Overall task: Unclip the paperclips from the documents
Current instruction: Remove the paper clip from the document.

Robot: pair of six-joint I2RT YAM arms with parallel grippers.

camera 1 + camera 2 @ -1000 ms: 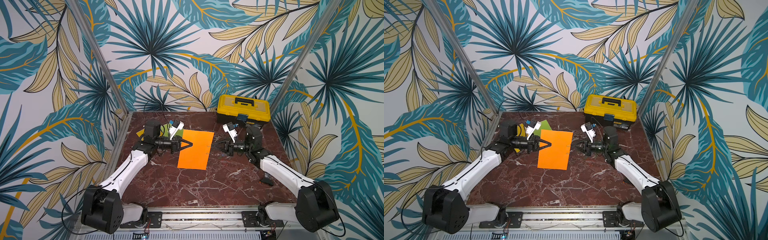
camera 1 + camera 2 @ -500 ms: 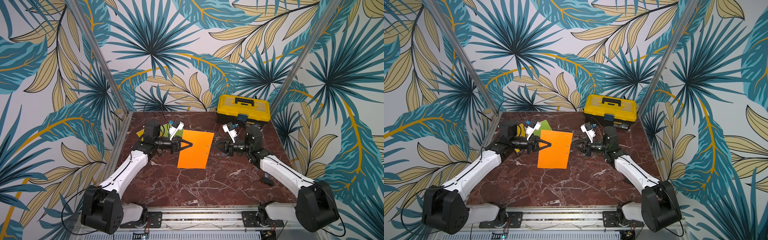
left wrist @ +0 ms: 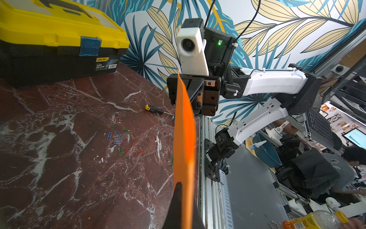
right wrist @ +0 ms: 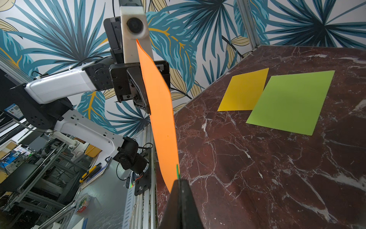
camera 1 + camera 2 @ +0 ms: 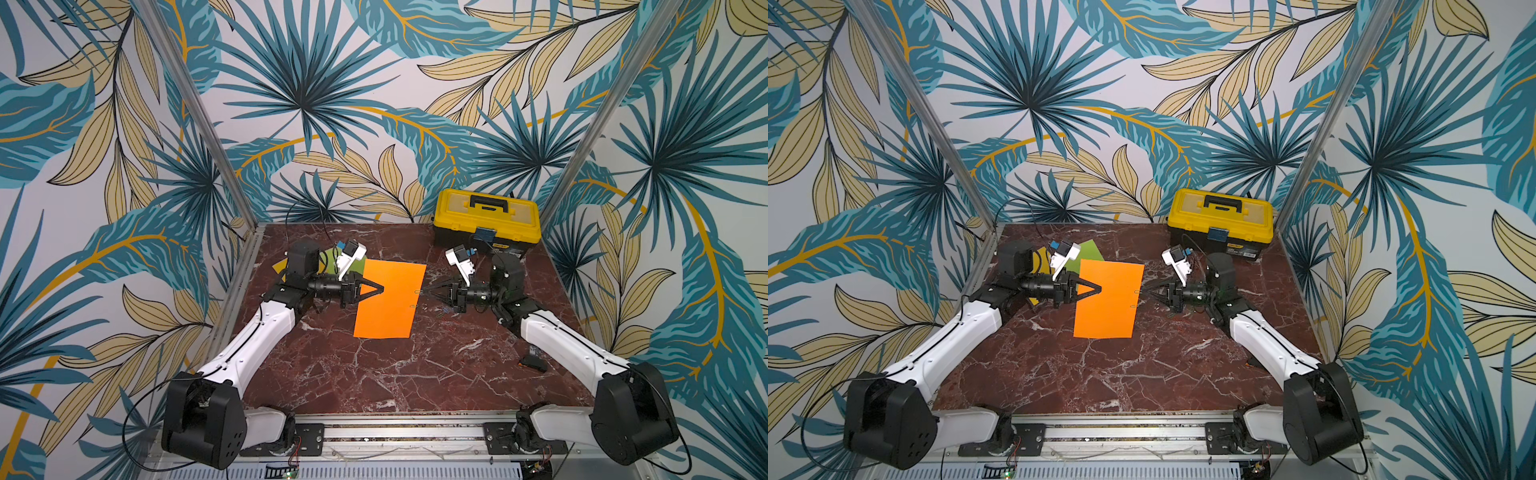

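Note:
An orange document (image 5: 388, 307) (image 5: 1105, 307) hangs above the table between both arms. My left gripper (image 5: 382, 288) (image 3: 183, 186) is shut on its left edge. My right gripper (image 5: 424, 291) (image 4: 180, 181) is shut on a green paperclip (image 4: 177, 171) clipped to the sheet's right edge. In both top views a second paperclip (image 5: 413, 306) (image 5: 1133, 306) sits lower on that edge. The lime green document (image 4: 293, 101) and the golden yellow document (image 4: 244, 91) lie flat at the back left, overlapping. Several loose coloured paperclips (image 3: 120, 138) lie on the marble under the right gripper.
A yellow-and-black toolbox (image 5: 486, 222) (image 3: 59, 39) stands at the back right corner. A screwdriver (image 3: 154, 109) lies on the right side of the table (image 5: 374, 374), beyond the loose clips. A small dark tool (image 5: 533, 363) lies near the right arm's forearm.

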